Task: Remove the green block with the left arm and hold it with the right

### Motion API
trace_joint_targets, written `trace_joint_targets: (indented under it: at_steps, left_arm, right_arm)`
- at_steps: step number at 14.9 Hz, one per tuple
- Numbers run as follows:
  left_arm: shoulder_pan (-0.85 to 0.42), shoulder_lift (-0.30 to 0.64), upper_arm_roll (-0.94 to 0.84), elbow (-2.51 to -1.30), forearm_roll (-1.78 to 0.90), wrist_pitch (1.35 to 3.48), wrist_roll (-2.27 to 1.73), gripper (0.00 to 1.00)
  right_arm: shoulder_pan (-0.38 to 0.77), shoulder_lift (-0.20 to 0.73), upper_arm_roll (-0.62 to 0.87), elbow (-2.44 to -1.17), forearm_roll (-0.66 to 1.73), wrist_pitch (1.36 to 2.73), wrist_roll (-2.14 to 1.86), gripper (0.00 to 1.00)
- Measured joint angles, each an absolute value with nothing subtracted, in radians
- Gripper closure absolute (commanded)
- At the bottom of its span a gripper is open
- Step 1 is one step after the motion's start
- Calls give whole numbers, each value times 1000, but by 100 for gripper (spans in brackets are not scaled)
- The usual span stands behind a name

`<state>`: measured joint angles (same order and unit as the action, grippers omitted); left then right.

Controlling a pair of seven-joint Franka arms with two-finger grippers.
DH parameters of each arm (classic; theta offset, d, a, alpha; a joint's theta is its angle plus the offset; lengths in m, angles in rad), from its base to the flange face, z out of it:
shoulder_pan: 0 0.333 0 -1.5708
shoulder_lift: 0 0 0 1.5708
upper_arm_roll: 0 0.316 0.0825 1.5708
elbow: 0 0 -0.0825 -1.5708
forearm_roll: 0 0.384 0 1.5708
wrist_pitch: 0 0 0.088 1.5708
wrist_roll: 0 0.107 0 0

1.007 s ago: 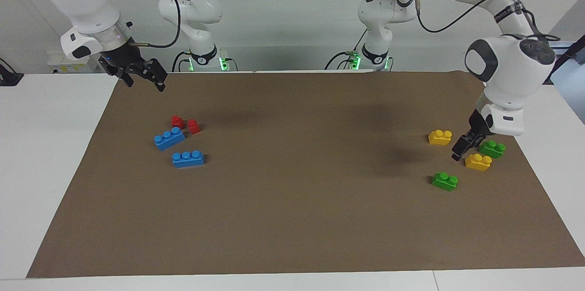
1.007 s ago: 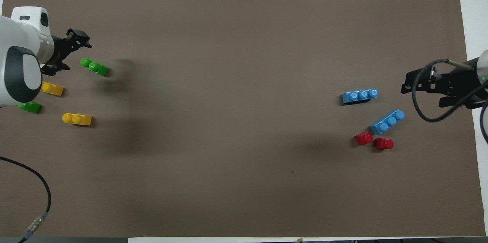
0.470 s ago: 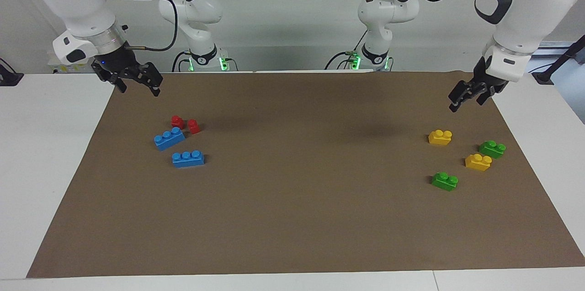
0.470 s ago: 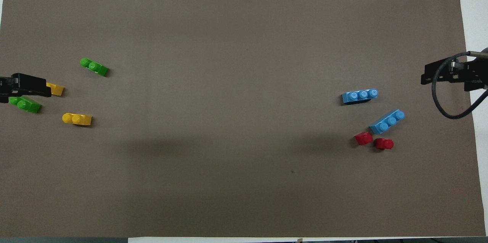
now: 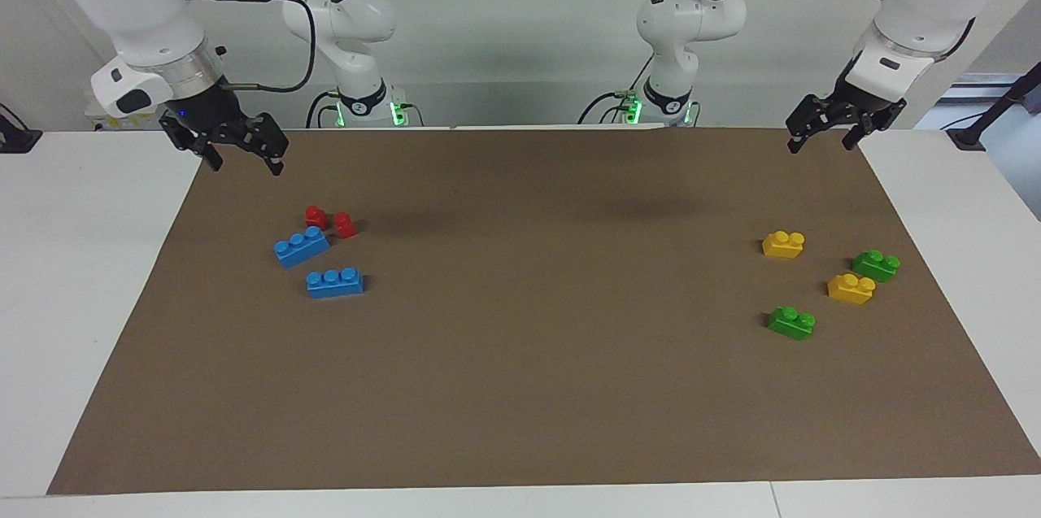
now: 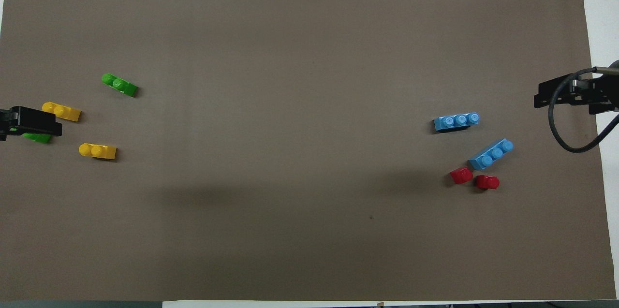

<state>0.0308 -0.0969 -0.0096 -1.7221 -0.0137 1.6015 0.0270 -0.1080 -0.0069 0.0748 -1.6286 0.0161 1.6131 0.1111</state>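
Note:
Two green blocks lie on the brown mat toward the left arm's end: one (image 5: 791,323) (image 6: 119,85) farthest from the robots, the other (image 5: 876,264) (image 6: 36,138) nearer the mat's end and partly covered by my left gripper in the overhead view. My left gripper (image 5: 821,136) (image 6: 34,124) is open and empty, raised over the mat midway along the left arm's end, well above both blocks. My right gripper (image 5: 241,158) (image 6: 556,97) is open and empty, raised over the mat midway along the right arm's end.
Two yellow two-stud bricks (image 5: 783,244) (image 5: 851,288) lie among the green ones. Two blue three-stud bricks (image 5: 301,246) (image 5: 334,282) and two small red pieces (image 5: 315,216) (image 5: 345,225) lie toward the right arm's end. White table (image 5: 81,274) surrounds the mat.
My left gripper has risen from among the green and yellow bricks and drawn back toward the robots, empty. My right gripper shifted slightly. No brick has moved.

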Motion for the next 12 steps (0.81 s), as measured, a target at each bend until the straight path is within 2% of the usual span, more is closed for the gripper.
trace_joint_targets:
  at_steps: [12]
  left_arm:
    - [25,-102,-17,-1722,-14,1596,28,0]
  right_arm:
    - [-110,-7,74,-1629,16,1613,68,0]
